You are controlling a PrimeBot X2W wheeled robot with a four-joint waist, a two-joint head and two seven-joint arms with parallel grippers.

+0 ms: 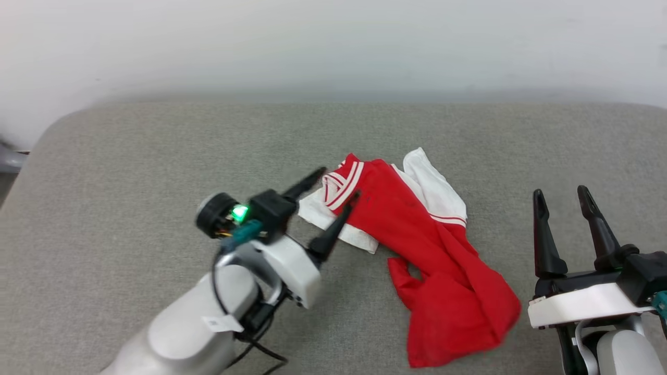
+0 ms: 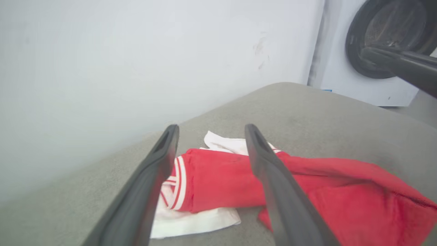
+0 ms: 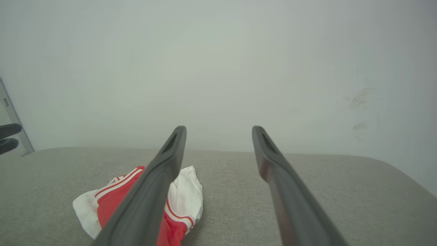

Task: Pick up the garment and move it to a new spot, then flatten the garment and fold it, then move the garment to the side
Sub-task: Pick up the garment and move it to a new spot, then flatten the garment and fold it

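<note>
The garment [image 1: 427, 245], a red shirt with white sleeves and striped trim, lies crumpled in a long heap on the grey cushioned surface [image 1: 156, 156]. My left gripper [image 1: 338, 182] is moving, open, well above the surface, its fingers pointing level, with nothing between them. In the left wrist view the garment [image 2: 222, 177] lies below the open left gripper [image 2: 210, 131]. My right gripper [image 1: 561, 194] stands open to the right of the garment, clear of it. The right wrist view has the garment [image 3: 184, 194] at lower left, behind the open right gripper [image 3: 218, 131].
A white wall [image 1: 333, 47] runs along the far edge of the surface. A white machine with a dark round door [image 2: 385, 37] stands beyond the surface's corner in the left wrist view. Bare grey surface lies to the garment's left and far side.
</note>
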